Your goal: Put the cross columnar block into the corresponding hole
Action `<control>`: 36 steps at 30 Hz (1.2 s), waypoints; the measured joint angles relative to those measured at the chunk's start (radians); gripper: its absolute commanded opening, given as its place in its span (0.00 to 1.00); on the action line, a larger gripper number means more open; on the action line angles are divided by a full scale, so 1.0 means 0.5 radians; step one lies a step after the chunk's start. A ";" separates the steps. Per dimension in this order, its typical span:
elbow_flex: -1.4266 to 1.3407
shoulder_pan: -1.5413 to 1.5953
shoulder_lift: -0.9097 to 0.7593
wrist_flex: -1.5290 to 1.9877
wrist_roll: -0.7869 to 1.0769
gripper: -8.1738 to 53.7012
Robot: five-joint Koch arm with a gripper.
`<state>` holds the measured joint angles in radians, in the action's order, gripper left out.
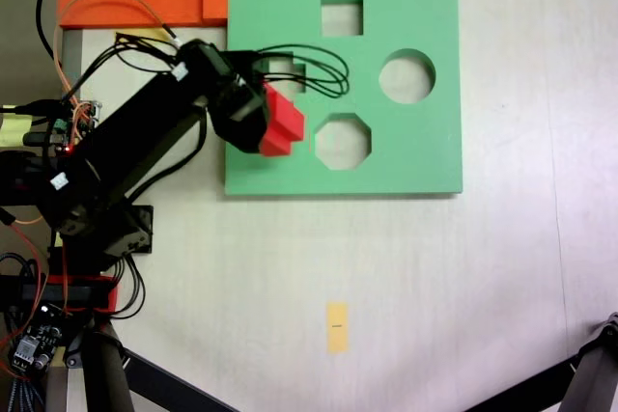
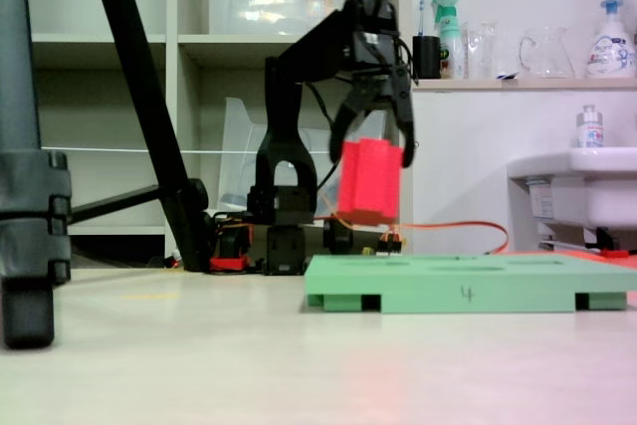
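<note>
Above board (image 1: 425, 161), gripper (image 2: 373, 151) clasping block (image 2: 369, 182), hole hidden

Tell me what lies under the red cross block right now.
The cross block, shut in the pincer, hangs clear above the green board. From above it covers plain board beside the octagonal hole. The arm hides most of the cutout behind it, so its shape is unclear.

1. The black pincer (image 2: 373, 151) hangs with its jaws closed around the top of the red cross columnar block (image 2: 369, 183).
2. The block is held in the air, clear above the green foam board (image 2: 468, 283).
3. The board lies flat on the pale counter (image 2: 299, 365).
4. A white sink (image 2: 577, 186) stands at the right.
</note>
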<state>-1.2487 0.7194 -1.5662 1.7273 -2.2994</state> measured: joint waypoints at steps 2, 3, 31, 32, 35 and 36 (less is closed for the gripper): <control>-0.187 0.089 -0.080 -0.132 -0.147 0.52; -0.295 0.132 -0.107 -0.239 -0.218 0.52; -0.307 0.420 0.224 -0.795 -0.405 0.52; -0.304 0.420 0.236 -0.795 -0.405 0.52; -0.304 0.420 0.288 -0.810 -0.402 0.52; -0.304 0.411 0.316 -0.816 -0.393 0.52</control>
<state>-1.4005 0.9250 -1.4082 1.3192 -2.4958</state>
